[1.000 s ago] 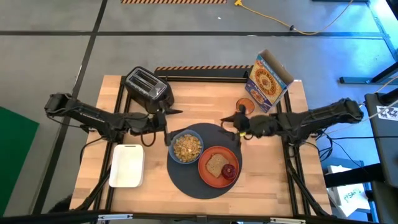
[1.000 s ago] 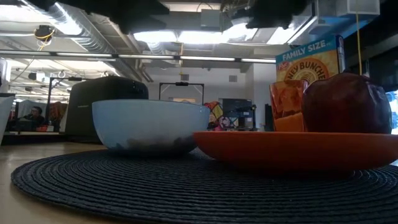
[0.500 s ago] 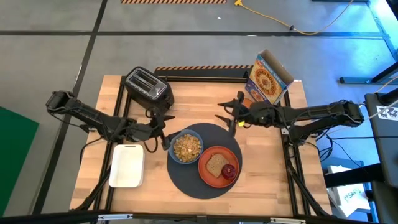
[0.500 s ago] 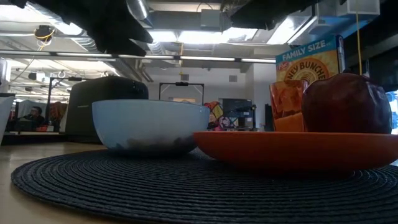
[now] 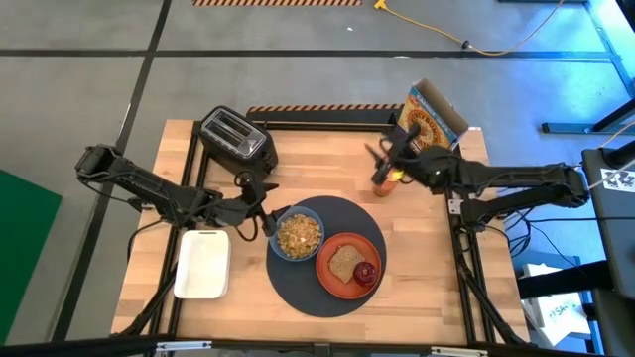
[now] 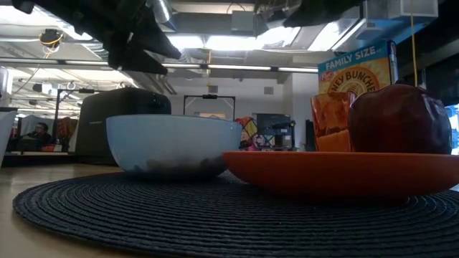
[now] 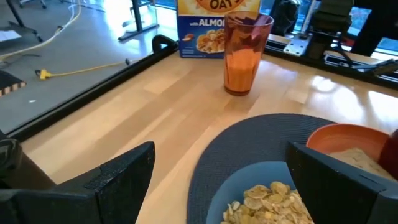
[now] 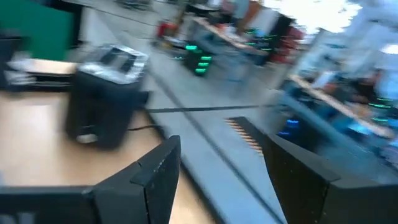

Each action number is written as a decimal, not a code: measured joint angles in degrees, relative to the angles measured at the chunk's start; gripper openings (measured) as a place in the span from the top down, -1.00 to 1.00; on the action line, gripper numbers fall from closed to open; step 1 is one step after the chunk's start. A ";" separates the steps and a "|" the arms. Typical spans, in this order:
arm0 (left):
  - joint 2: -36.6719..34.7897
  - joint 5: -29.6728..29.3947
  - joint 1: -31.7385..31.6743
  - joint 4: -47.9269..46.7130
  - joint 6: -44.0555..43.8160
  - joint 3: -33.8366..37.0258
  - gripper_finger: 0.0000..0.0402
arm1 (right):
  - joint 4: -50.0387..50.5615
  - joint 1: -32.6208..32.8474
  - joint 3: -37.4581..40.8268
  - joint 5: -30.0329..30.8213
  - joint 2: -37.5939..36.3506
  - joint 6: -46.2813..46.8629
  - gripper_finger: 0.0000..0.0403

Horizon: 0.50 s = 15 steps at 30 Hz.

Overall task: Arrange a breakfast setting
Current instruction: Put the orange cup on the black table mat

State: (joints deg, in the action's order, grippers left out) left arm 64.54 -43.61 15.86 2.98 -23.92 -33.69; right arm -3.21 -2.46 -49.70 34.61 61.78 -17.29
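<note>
A round dark-grey mat (image 5: 327,293) lies at the table's middle. On it stand a blue bowl (image 5: 298,235) of cereal and an orange plate (image 5: 349,264) with a brown toast slice (image 5: 343,261) and a dark-red fruit (image 5: 366,273). The translucent orange cup (image 5: 385,179) stands on the bare wood beyond the mat's far right edge and also shows in the left wrist view (image 7: 244,56). My left gripper (image 5: 262,218) is open and empty just left of the bowl (image 7: 261,199). My right gripper (image 5: 382,152) is open and empty, up in the air over the cup's far side.
A black toaster (image 5: 236,139) stands at the far left. A cereal box (image 5: 429,124) stands at the far right, close behind the cup. A white rectangular tray (image 5: 202,264) lies at the near left. Bare wood shows at the table's near right.
My right gripper has gone from over the mat's far right edge toward the table's far edge, turning as it went, and now hangs over the cup near the cereal box. My left gripper has gone a little toward the near edge, beside the bowl.
</note>
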 joint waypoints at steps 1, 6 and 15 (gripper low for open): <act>0.02 -0.28 0.02 0.02 0.00 0.00 -0.78 | 0.74 -0.31 -0.60 2.12 -0.69 -0.64 -0.10; 0.02 -1.88 0.04 0.04 -0.02 0.00 -0.78 | 7.29 -0.63 -3.74 5.94 -3.23 -0.90 -0.10; 0.02 -2.89 0.02 0.04 1.10 0.00 -0.78 | 16.36 -0.56 -5.47 5.89 -3.96 4.84 -0.10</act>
State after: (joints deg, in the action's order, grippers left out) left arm 64.55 -46.50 15.88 3.03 -22.82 -33.69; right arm 13.15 -3.03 -55.18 40.51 57.82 -12.45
